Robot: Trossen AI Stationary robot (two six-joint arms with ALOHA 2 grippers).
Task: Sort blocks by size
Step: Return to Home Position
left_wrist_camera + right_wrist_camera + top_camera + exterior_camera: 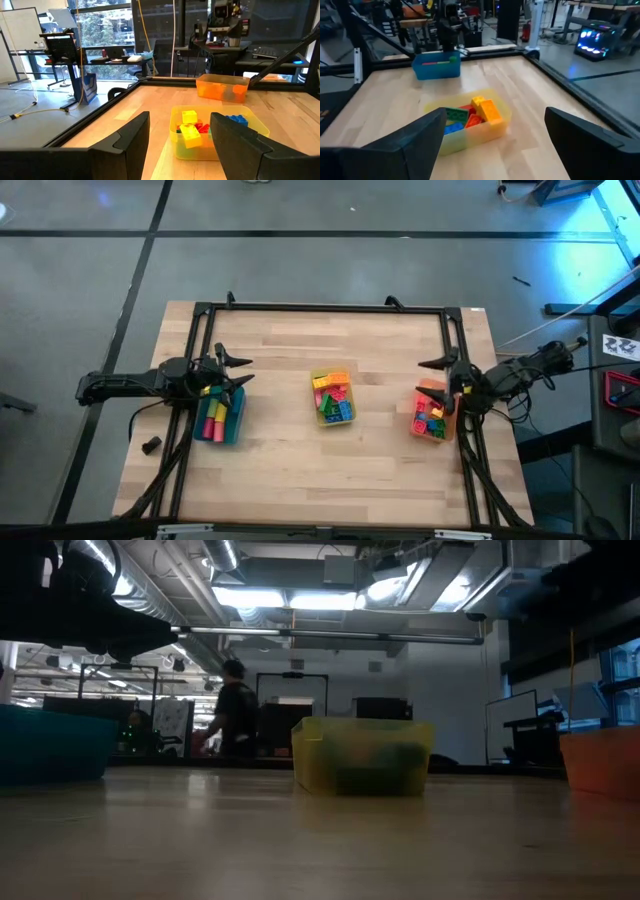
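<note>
Blocks [332, 397], studded plastic bricks and smooth cylinders, fill translucent rectangular bins on the wood-grain desk [300, 470]: blue bin [239, 422] at the left edge, yellow bin [315, 410] centre, orange bin [449, 426] at the right edge. By the outer bins, left gripper [243, 370] is half open and right gripper [428, 375] gapes wide, both empty.

Three bins in a row across mid counter [280, 475], well apart: blue bin [239, 420] left, yellow bin [333, 423] centre, orange bin [415, 420] right. Wide bare lanes between blue and yellow, and between yellow and orange. Far and near strips of counter also open. Black frame rail [320, 307] fences far edge and both sides. Left tool [240, 371], fingers spread, over blue bin's far end. Right tool [432, 376], fingers spread, over orange bin's far end. Both off the centre lanes. Small dark object [151, 445] outside left rail.
</note>
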